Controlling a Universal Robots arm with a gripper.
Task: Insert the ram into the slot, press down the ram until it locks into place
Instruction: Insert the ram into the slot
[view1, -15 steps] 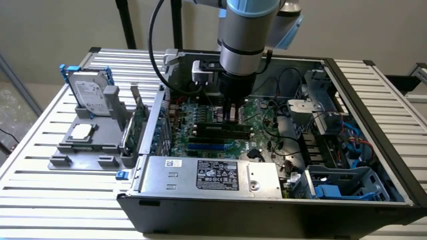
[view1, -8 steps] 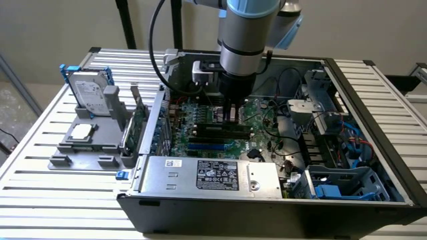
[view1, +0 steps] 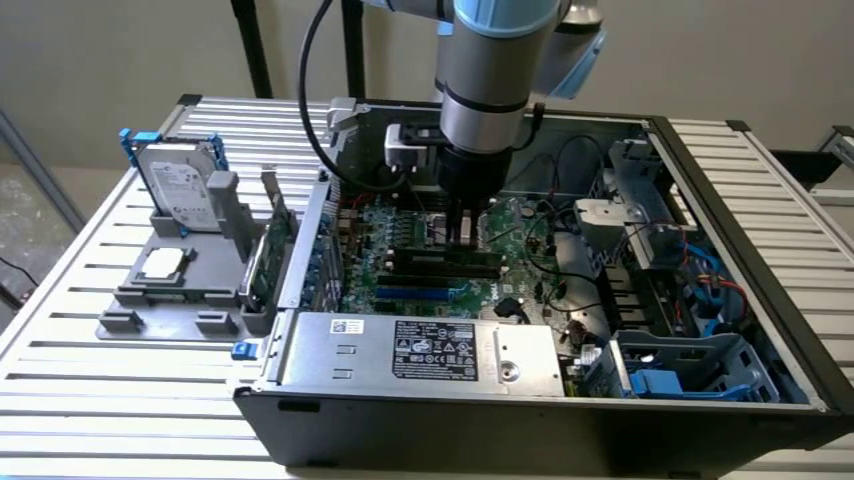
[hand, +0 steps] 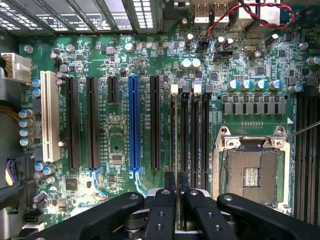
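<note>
The hand (hand: 176, 177), fingers almost together, pinches the ram (hand: 175, 135) on edge, its long axis running straight out ahead of the hand along the black slot (hand: 173, 97) directly beneath it.

1 hard drive (view1: 179, 186) stands upright in a grey tray (view1: 150, 298) beside the computer case (view1: 534, 432).

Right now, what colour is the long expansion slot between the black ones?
Blue expansion slot; clearest in the wrist view.
</note>
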